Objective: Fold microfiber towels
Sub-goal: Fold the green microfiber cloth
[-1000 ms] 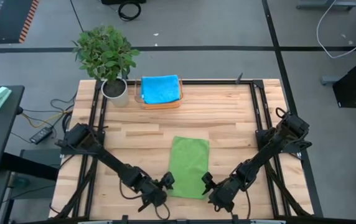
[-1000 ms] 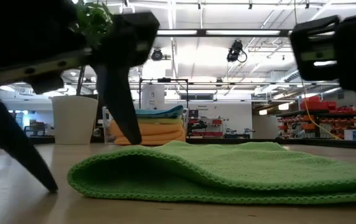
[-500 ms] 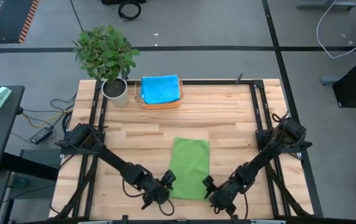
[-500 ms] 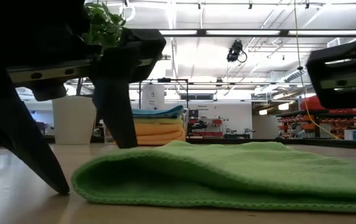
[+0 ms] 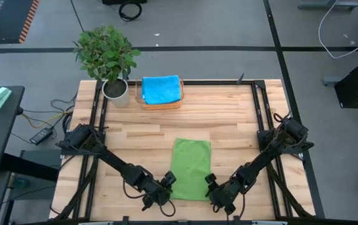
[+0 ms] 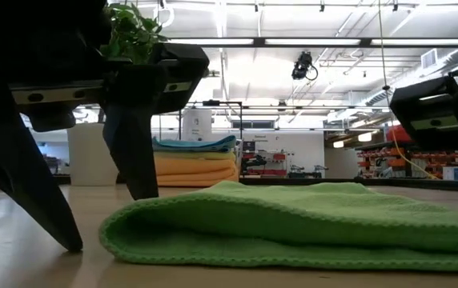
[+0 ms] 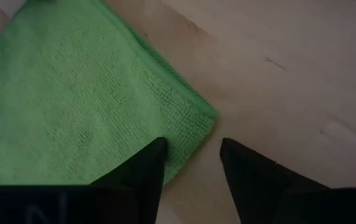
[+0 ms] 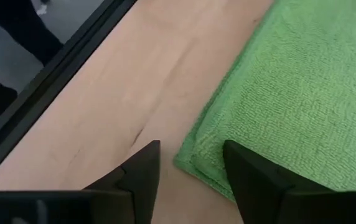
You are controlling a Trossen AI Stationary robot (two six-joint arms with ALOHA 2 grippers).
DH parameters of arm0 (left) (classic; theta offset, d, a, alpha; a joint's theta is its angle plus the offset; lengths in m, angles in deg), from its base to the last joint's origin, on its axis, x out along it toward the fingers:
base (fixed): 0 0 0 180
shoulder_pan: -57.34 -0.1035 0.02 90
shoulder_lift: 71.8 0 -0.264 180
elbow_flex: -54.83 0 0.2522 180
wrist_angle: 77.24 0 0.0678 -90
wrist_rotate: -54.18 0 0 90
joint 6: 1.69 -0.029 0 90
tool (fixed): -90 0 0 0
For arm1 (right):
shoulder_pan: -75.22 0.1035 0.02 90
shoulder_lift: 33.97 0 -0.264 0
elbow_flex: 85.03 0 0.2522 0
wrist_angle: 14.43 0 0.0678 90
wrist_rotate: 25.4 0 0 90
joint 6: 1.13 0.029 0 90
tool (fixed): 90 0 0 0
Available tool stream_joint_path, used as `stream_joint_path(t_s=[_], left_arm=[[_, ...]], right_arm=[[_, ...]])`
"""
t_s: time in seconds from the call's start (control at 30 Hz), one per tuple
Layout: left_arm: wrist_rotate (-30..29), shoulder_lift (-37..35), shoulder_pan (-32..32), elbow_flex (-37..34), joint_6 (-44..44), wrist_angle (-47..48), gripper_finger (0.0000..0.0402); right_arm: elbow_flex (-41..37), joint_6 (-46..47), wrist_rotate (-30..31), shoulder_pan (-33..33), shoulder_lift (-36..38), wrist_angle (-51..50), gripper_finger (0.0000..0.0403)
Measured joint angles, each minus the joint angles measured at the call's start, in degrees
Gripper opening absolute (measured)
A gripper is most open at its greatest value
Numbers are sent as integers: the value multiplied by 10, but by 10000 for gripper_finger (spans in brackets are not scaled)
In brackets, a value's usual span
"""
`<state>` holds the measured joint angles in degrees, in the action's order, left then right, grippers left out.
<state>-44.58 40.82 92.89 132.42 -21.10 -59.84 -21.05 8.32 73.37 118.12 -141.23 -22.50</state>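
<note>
— Green microfiber towel (image 5: 190,167) lies doubled into a long strip near the middle of the desk's (image 5: 229,134) front edge, does it not?

— It does, flat on the wood, with one open-layered end toward the front. The left gripper (image 5: 166,185) sits at its front left corner and the right gripper (image 5: 208,184) at its front right corner.

— And the fingers?

— Both pairs stand spread. In the left wrist view the corner (image 7: 196,118) lies just ahead of the gap, one finger (image 7: 144,168) over the cloth; nothing is pinched. The right wrist view shows the same, the layered corner (image 8: 193,158) between the tips, not gripped.

— How would it handle?

— Likely light and limp, with a nap that clings to itself. It should sag and the layers may slide apart, so each gripper ought to take both layers right at the corner, low against the wood.

— Other towels?

— A blue one (image 5: 161,89) tops a stack at the back edge, beside a potted plant (image 5: 107,56).
</note>
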Motion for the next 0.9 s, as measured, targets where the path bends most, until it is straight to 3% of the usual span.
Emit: stream_joint_path(t_s=[0.27, 0.43, 0.57, 0.77, 0.9], left_arm=[[16, 0, 0, 0, 17, 1, 129], [21, 1, 1, -1, 51, 3, 61], [21, 1, 1, -1, 75, 3, 10], [17, -2, 9, -1, 113, 3, 42], [16, -10, 30, -1, 66, -3, 77]], right_arm=[[0, 52, 2, 0, 0, -3, 124], [0, 80, 2, 0, 0, -4, 56], [0, 93, 2, 0, 0, -4, 41], [0, 103, 8, 0, 0, -4, 39], [0, 105, 8, 0, 0, -4, 39]])
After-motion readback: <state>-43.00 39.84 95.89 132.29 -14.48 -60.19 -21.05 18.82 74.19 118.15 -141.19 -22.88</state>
